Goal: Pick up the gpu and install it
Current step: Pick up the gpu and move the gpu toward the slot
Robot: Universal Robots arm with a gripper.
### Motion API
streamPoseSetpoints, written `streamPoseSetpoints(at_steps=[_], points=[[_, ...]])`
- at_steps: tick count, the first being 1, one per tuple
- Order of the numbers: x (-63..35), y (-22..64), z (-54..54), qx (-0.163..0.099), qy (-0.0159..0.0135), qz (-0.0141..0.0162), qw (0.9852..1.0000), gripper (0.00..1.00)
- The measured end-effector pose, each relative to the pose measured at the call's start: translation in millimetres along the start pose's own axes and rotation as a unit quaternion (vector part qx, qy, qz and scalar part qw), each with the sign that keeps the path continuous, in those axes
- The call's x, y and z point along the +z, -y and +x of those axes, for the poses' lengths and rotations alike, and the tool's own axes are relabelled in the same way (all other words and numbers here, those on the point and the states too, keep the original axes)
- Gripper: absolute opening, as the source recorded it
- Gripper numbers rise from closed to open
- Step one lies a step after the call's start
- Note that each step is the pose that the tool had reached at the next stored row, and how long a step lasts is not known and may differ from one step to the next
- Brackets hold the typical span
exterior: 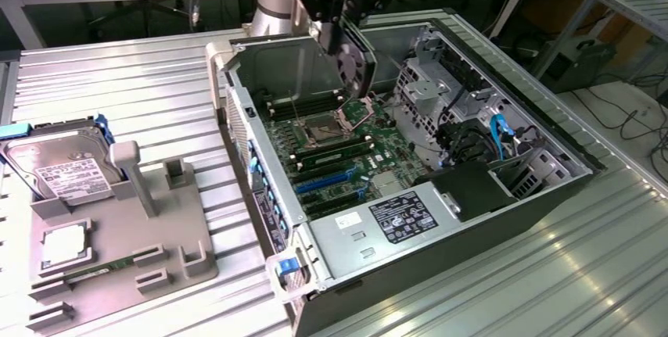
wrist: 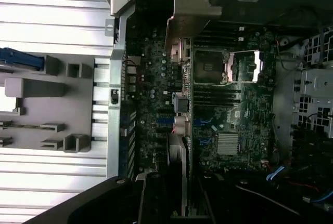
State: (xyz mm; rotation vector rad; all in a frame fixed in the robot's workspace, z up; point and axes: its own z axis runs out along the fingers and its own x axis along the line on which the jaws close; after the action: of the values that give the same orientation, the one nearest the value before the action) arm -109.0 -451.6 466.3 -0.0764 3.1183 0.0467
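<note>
Overhead, the arm is pointing straight down at the exterior view's twelve o'clock, its gripper clamping the gpu edge-down above the motherboard.

Bright diffuse light from above, white glare bands on the ribbed metal surface, computer case interior dim and shadowed, small bright glint on the socket frame
</note>
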Motion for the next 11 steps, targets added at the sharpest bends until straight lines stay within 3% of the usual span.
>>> streamPoseSetpoints(at_steps=[11], points=[[19.4,2.4,-47.6,0.002,0.0001,0.0001,1.0,0.27]])
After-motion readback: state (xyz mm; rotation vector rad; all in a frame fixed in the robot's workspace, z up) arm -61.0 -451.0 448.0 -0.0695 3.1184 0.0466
